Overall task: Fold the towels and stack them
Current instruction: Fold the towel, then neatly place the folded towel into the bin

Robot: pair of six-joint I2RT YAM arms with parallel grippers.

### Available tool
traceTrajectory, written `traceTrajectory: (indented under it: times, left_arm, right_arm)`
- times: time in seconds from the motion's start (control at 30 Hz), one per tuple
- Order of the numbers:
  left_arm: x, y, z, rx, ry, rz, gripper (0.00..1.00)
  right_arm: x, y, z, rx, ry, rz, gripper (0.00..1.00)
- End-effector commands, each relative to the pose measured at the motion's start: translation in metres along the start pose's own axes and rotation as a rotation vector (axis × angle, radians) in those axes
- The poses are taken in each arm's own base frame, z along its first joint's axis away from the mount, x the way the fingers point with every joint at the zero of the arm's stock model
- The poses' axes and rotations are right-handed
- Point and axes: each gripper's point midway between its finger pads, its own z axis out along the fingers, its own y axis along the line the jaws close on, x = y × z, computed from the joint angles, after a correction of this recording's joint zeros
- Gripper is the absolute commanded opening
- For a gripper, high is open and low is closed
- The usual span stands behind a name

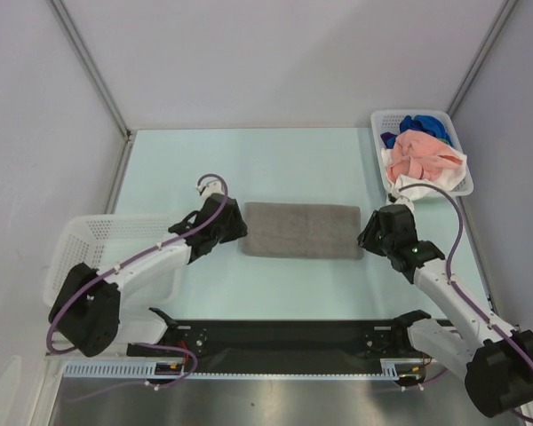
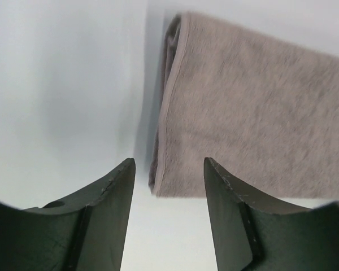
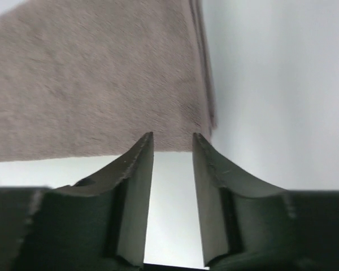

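Item 1, nearest: black mounting plate point(image 1: 284, 335) at the table's near edge, carrying both arm bases.

Item 2: white lattice basket point(image 1: 80, 244) at the table's left edge, beside the left arm.

Item 3: left gripper point(image 2: 168, 164), low over the table point(image 1: 284, 169). I see its jaws standing apart and gripping nothing; bare table shows between them. Its tips sit just short of the grey towel's left near corner.

Item 4: right gripper point(image 3: 172, 135), jaws likewise parted and gripping nothing. Its tips sit at the towel's near edge, close to the right corner.

Item 5: grey towel point(image 1: 302, 231), folded into a flat rectangle at the table's centre, between the two grippers, layered edges visible at both short ends.

Item 6, farthest: second white basket point(image 1: 409, 113) at the far right corner. It holds a blue towel point(image 1: 424, 125) and a salmon pink towel point(image 1: 417, 153), both crumpled.
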Motion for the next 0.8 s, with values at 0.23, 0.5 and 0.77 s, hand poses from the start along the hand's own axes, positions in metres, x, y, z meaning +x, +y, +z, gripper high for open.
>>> traceTrajectory:
  times: [0.23, 0.5, 0.77]
  left_arm:
    - [-0.03, -0.018, 0.05, 0.023, 0.105, 0.088, 0.62]
    - [0.0, -0.009, 0.077, 0.022, 0.221, 0.104, 0.7]
    - [0.03, -0.01, 0.087, 0.091, 0.304, 0.058, 0.7]
  right_arm:
    - [-0.032, 0.055, 0.034, -0.111, 0.006, -0.079, 0.31]
    - [-0.018, 0.04, 0.076, -0.035, 0.072, -0.123, 0.29]
    - [-0.013, 0.01, 0.086, 0.038, 0.082, -0.087, 0.28]
